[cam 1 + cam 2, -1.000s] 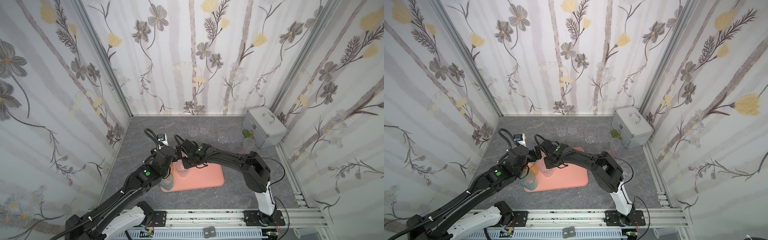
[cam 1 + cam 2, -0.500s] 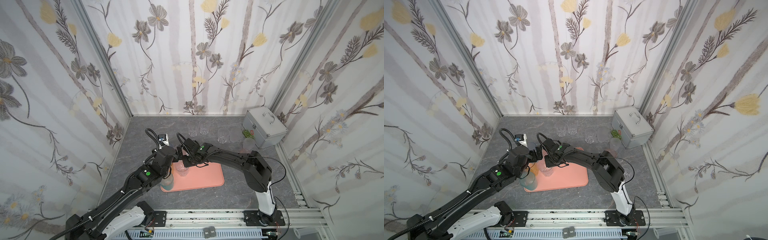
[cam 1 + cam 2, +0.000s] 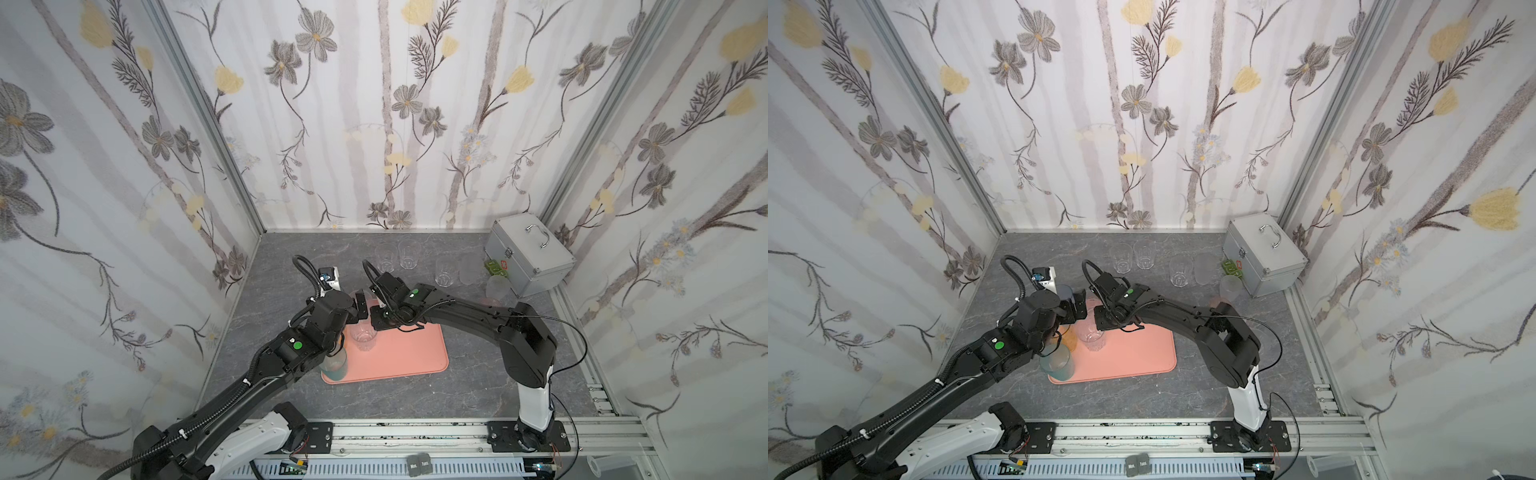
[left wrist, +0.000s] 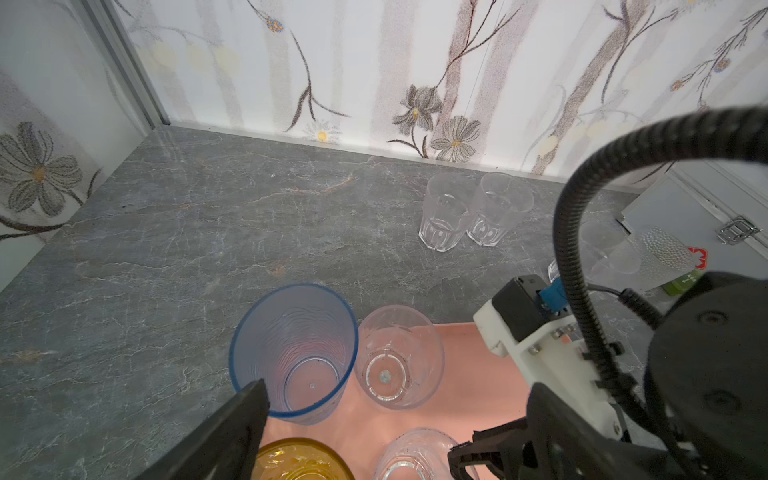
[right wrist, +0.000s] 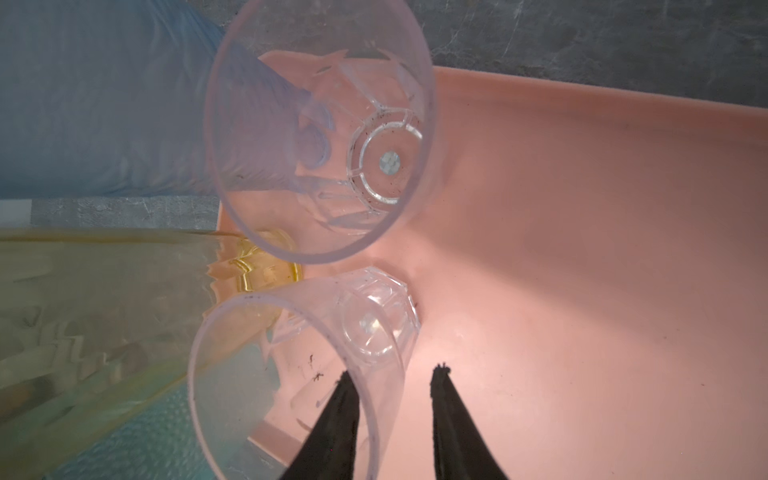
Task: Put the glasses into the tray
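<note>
Right claw [image 5: 392, 370]: fingers partly spread and astride the wall of a clear glass [image 5: 299, 374]. One finger is inside the rim, the other outside with a visible gap, so it is not pinching. That glass stands upright in the tray [image 5: 582, 249], just beside a second clear glass [image 5: 320, 124]. A yellow glass [image 5: 257, 266] and a blue glass [image 5: 104, 104] stand close by.

Left claw [image 4: 355, 417]: spread wide, holding nothing, hovering over the same cluster. One fingertip overlaps the blue glass's rim in the wrist view; I cannot tell whether they touch.

A teal glass [image 3: 334, 365] stands in the tray's near left corner in both top views.

Off the tray, on the grey table [image 3: 291, 266]:
- a pair of clear glasses [image 3: 384, 257] near the back wall
- a lone clear glass [image 3: 444, 272]
- a frosted glass [image 3: 469, 270] next to the silver case [image 3: 530, 257]

Writing: a red mark on white [image 4: 698, 255] just beside the green thing [image 4: 681, 282], partly hidden and unreadable.

Against one second ago, the right arm's wrist has slid slightly rightward in the top views. The left arm and the glasses sit as before.
</note>
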